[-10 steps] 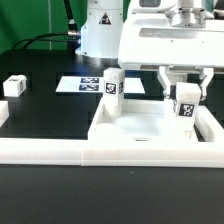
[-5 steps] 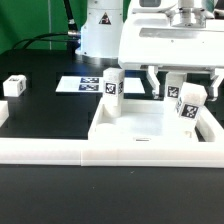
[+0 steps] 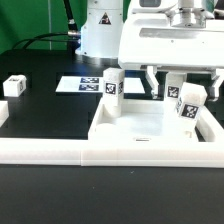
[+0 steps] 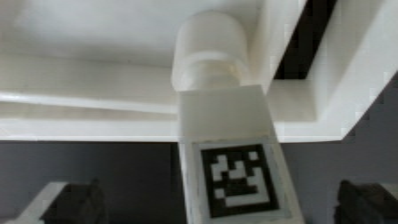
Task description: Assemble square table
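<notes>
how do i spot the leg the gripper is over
Find the big white tabletop. At its near corner on the exterior view's right stands the leg, between the open gripper's fingers; the other leg stands alone.

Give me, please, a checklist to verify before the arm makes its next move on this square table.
1. The hand is open, with its fingers clear of the leg: ok.
2. The leg under the hand stands straight in its tabletop corner: not ok, it appears to lean in the exterior view.
3. That leg is seated fully in its hole: cannot tell.
4. The far leg is upright on its corner: ok.
5. The loose leg lies apart, free to pick, at the exterior view's left: ok.
</notes>
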### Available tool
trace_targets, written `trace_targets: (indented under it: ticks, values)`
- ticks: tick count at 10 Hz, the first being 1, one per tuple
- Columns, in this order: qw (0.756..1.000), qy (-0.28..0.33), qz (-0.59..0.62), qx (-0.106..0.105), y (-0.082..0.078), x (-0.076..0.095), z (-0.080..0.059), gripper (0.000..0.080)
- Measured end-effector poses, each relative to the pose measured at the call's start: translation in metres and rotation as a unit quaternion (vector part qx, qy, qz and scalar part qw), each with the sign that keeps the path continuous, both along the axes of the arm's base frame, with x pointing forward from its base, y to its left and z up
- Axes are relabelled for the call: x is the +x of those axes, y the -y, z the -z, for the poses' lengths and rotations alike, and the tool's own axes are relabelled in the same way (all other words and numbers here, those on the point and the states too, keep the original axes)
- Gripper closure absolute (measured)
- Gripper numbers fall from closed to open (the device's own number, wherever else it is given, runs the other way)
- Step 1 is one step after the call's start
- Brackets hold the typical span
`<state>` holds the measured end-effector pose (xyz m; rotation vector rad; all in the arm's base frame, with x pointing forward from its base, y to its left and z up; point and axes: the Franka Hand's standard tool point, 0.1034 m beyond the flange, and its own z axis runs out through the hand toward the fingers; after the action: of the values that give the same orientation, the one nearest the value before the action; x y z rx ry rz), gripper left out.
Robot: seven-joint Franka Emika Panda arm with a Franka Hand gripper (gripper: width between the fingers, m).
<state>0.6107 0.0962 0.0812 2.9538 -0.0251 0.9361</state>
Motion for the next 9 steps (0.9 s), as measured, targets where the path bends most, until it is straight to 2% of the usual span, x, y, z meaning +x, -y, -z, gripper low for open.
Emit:
trace_targets:
  ticks: [4, 5, 6, 7, 8, 9]
  values:
    - [1.0, 0.0, 0.0, 0.0, 0.0, 0.0, 0.0, 0.0151]
    - [0.999, -0.032, 0.013, 0.008, -0.002, -0.003, 0.006, 0.0151]
    - [0.996, -0.084, 0.026, 0.021, -0.01, 0.0, -0.001, 0.0151]
    - [0.995, -0.09, 0.032, 0.023, -0.005, 0.017, -0.019, 0.0151]
    - [0.993, -0.109, 0.037, 0.022, 0.0, 0.02, -0.019, 0.0151]
    - [0.985, -0.165, 0.042, 0.028, 0.003, 0.017, -0.014, 0.0151]
